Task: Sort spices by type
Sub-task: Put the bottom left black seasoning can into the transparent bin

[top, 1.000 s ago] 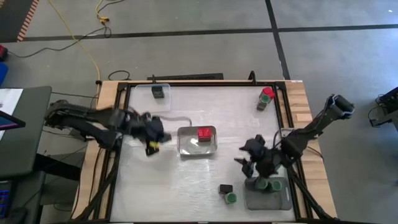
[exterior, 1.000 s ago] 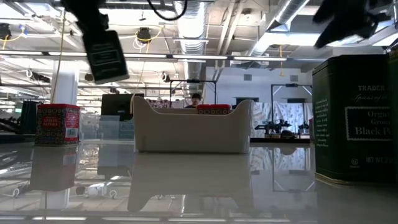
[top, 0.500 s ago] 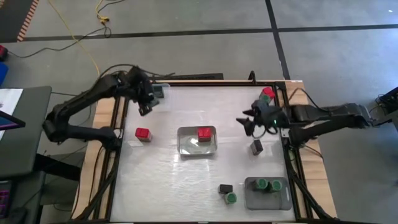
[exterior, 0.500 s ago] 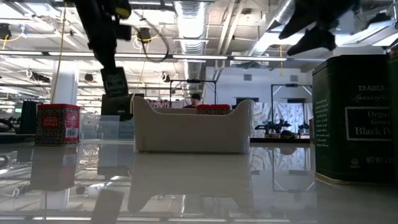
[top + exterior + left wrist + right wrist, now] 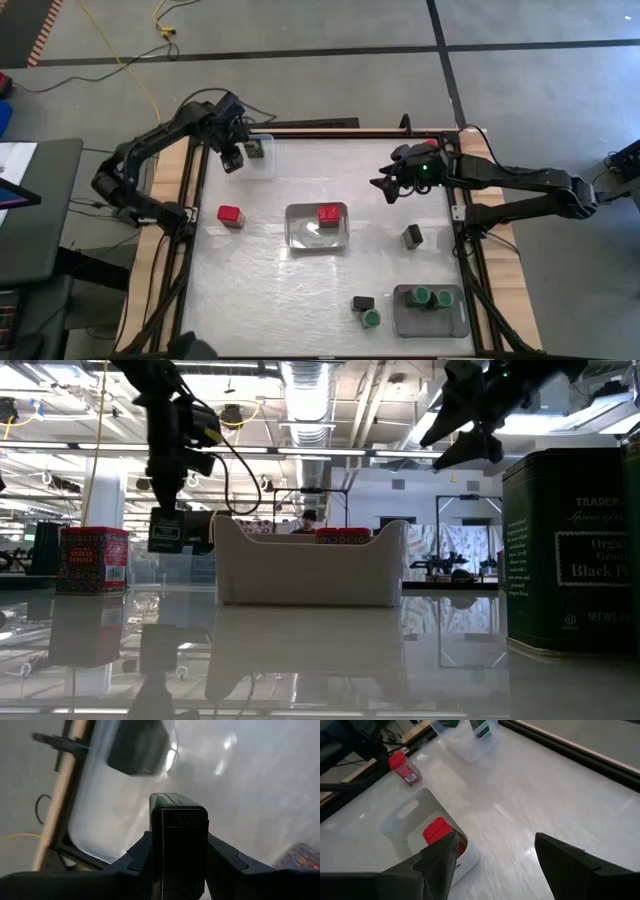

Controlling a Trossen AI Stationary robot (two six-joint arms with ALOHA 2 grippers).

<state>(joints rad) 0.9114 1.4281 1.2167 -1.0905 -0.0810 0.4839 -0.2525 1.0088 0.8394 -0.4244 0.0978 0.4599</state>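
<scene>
My left gripper (image 5: 232,158) is shut on a black boxy spice (image 5: 179,837) at the table's far left, beside a clear tray (image 5: 262,158) that holds another black spice (image 5: 255,148). My right gripper (image 5: 495,865) is open and empty above the table's far right (image 5: 385,190). A red-capped spice (image 5: 230,215) stands on the table at the left. Another red one (image 5: 328,213) lies in the white tray (image 5: 305,235) at the centre. Two green-capped spices (image 5: 430,296) stand in the grey tray (image 5: 430,322) at the near right. My left gripper pinches the black spice box by its two opposite sides (image 5: 155,855) between its two fingers. The fingers (image 5: 168,470) come from above and point down. The box (image 5: 165,528) hangs upright below them, lifted clear of the table.
A black spice (image 5: 413,236) stands alone at the right. Another black one (image 5: 362,303) and a green-capped one (image 5: 371,318) stand near the front edge. A red cap (image 5: 430,146) shows under my right arm at the far right. A dark frame (image 5: 330,130) runs round the table.
My left gripper has carried the black spice box from the table's left middle toward the far edge, up to the clear tray, keeping it clear of the table. My right gripper has gone from over the grey tray toward the far edge.
</scene>
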